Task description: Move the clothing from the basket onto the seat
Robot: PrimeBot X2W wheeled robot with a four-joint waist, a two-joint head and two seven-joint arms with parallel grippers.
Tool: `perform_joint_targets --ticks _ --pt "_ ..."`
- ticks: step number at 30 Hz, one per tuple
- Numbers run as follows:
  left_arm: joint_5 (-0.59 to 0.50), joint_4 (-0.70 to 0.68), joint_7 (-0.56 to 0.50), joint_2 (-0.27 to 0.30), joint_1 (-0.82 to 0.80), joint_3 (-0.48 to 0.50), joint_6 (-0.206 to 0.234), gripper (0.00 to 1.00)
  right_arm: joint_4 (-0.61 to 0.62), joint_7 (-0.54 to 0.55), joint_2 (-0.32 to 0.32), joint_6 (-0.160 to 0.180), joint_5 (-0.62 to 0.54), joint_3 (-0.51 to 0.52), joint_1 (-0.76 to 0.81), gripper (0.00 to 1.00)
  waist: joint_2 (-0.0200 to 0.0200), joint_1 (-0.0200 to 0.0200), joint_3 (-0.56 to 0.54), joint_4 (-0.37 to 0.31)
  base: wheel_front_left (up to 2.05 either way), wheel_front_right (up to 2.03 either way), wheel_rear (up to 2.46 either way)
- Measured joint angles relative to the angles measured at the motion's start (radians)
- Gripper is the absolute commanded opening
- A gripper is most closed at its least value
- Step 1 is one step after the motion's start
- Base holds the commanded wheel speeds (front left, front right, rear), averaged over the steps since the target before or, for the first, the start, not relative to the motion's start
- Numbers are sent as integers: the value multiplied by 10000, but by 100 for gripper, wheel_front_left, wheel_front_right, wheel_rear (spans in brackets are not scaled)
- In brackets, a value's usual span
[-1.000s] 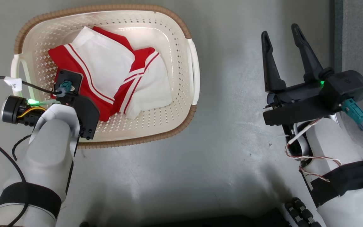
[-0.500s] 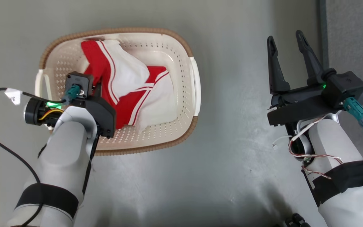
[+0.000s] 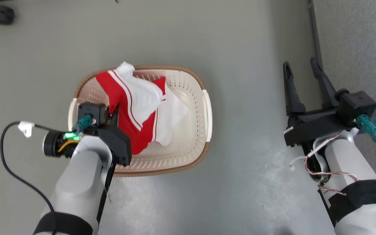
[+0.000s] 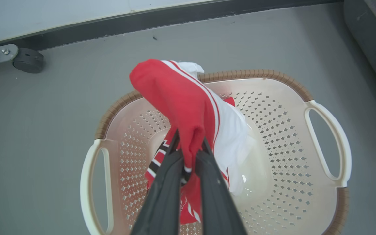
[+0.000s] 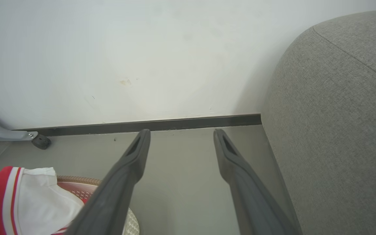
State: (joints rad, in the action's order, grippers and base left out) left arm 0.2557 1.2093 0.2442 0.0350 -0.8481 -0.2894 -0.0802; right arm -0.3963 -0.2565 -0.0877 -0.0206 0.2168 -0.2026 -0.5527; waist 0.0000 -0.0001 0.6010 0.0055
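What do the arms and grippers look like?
Both have pale grey forearms, black strap bands, teal plugs. The left gripper and right gripper each have two long dark tapered fingers. Left wrist: green light, tagged black cable. Right: loose red-white wires.

On my left wrist view the left gripper (image 4: 189, 148) has its jaws pinched tight on a fold of the red clothing (image 4: 175, 94). The fabric humps up above them, with white stripes along its edge and a white panel hanging off the right side. The rest trails down into the basket (image 4: 325, 130), where I glimpse black-and-white trim just left of the jaws. The basket sits on the grey floor (image 4: 44, 130). A caster wheel (image 4: 28, 60) rests at upper left by the dark skirting (image 4: 207, 14), and the seat (image 4: 370, 42) edges in at upper right
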Motion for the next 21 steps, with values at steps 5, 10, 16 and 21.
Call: perform_joint_targets --ticks 5,10,16,21 --pt "447 -176 4 -29 592 276 -100 0 -261 0 2 -148 138 59 268 100 0 0 -732 127 0 0 0" --pt "616 -608 50 -48 906 368 -182 0 -552 0 6 -251 176 63 622 100 -1 -1 -1473 253 0 0 0" --pt "711 -1225 52 -56 1527 502 -257 0 -838 0 0 -326 288 194 1267 100 -1 -1 -2364 410 0 0 0" --pt "721 -1887 52 -56 2017 445 -268 0 -955 0 -4 -424 309 261 1837 100 -1 -2 -3092 558 0 0 0"
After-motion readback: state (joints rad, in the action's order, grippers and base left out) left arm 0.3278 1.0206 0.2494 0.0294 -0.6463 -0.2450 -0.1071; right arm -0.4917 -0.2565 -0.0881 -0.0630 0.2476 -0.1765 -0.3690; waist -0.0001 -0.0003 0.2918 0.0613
